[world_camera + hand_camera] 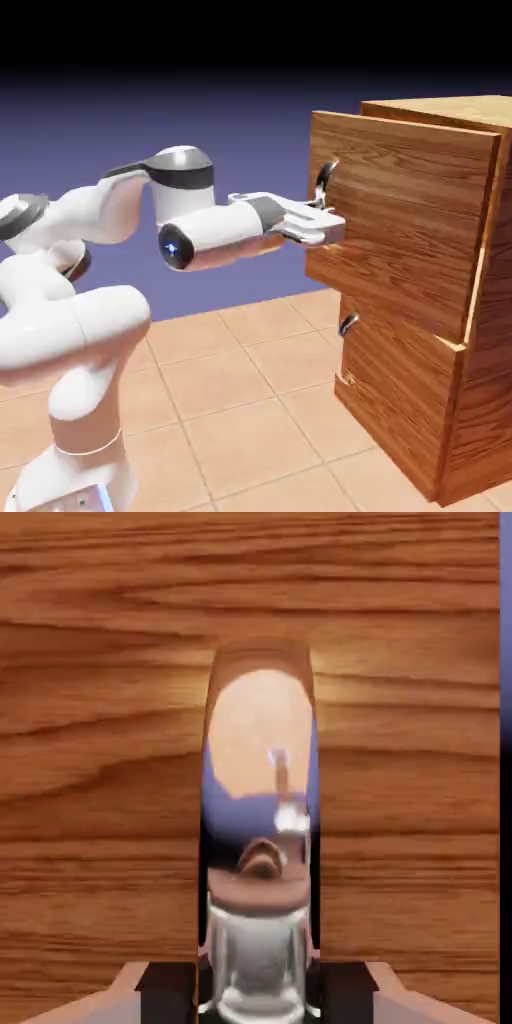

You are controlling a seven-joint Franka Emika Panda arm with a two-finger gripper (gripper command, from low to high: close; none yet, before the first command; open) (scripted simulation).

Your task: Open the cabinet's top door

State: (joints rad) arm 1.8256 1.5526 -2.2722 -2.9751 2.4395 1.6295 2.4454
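Exterior view: gripper (322, 222) at top door (420, 220).
Jaws clamped on handle (260, 812); door stands ajar from cabinet (490, 400).

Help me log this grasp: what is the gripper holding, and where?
The gripper is shut on the top door's silver bar handle, on its lower part.
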